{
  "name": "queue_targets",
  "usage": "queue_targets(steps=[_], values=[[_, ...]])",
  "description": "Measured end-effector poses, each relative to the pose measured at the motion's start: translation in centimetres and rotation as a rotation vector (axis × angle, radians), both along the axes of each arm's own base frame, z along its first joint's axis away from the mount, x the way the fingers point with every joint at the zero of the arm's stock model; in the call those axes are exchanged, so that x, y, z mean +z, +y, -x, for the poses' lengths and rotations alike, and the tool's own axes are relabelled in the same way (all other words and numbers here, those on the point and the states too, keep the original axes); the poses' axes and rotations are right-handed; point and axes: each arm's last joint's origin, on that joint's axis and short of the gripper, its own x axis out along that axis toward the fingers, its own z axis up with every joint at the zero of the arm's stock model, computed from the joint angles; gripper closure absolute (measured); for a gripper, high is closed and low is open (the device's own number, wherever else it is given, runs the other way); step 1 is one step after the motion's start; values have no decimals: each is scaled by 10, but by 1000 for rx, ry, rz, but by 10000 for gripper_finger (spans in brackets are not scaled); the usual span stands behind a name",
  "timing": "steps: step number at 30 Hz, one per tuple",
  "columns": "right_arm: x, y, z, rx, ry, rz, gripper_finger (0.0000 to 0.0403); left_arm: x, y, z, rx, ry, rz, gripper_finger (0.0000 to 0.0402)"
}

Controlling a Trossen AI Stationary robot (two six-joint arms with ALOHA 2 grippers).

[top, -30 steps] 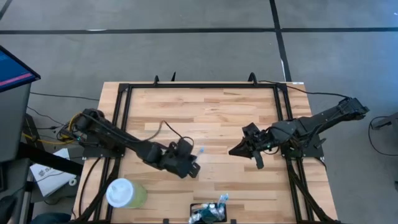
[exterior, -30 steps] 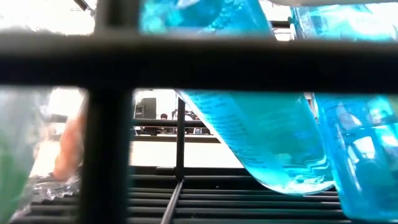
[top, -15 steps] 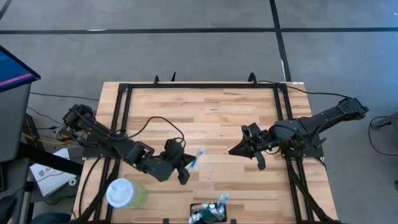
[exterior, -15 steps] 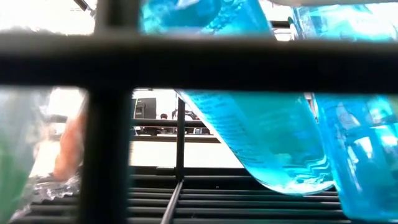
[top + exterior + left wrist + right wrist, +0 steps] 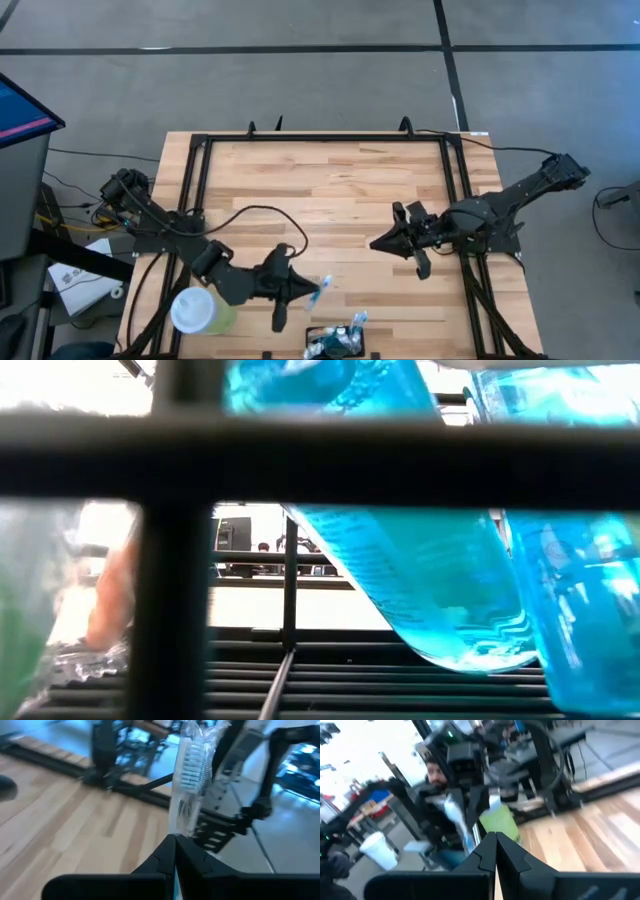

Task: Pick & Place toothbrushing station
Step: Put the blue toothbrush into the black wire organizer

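Note:
My left gripper (image 5: 303,292) is near the table's near edge, just left of and above the black holder (image 5: 335,345). It is shut on a white and blue toothbrush (image 5: 320,288) in a clear wrapper, whose bristle head (image 5: 192,762) shows in the left wrist view. The holder stands at the near edge with teal tubes (image 5: 352,325) sticking up out of it. The low view looks through the holder's dark bars past the teal tubes (image 5: 430,560). My right gripper (image 5: 375,244) is shut and empty, over the table's right middle. My left gripper pinches the toothbrush's handle (image 5: 176,827) between its two fingertips. The fingers point toward the table's right edge. The brush sticks out beyond them, head away from the gripper, and is lifted clear of the table.
A pale green cup with a white round lid (image 5: 200,310) stands at the near left, close beside my left arm. It also shows in the right wrist view (image 5: 500,822), where a person sits beyond the table. A black frame (image 5: 200,150) runs around the tabletop.
My left gripper has carried the toothbrush from the table's middle toward the near edge, up to the black holder. It has turned and now points toward the right edge. The toothbrush stays clear of the table.

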Motion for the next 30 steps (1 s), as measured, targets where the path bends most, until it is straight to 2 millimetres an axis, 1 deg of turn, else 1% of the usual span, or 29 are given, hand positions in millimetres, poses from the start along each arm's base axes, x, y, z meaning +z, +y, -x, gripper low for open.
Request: queue_targets(steps=[4,7,9,15,18,22,24,26,30], values=[[9,4,-4,0,-108,-45,403,8,3,-4,-41,-61,6,401],[14,7,-9,0,-191,-36,403,18,10,-9,-81,-124,43,401],[14,9,-13,-2,-225,-40,403,20,16,-14,-109,-148,52,401],[1,14,-30,-9,-192,-108,403,28,34,-26,-137,-224,105,401],[-3,16,-35,-11,-168,-136,403,32,38,-26,-131,-243,115,401],[-6,18,-38,-7,-178,-120,398,33,41,-27,-125,-245,142,401],[-2,18,-37,-8,-211,-118,385,34,42,-26,-123,-249,147,401],[2,18,-37,-10,-225,-114,362,36,43,-25,-115,-255,151,401],[9,17,-38,-16,-219,-110,291,37,46,-25,-88,-258,157,401]])
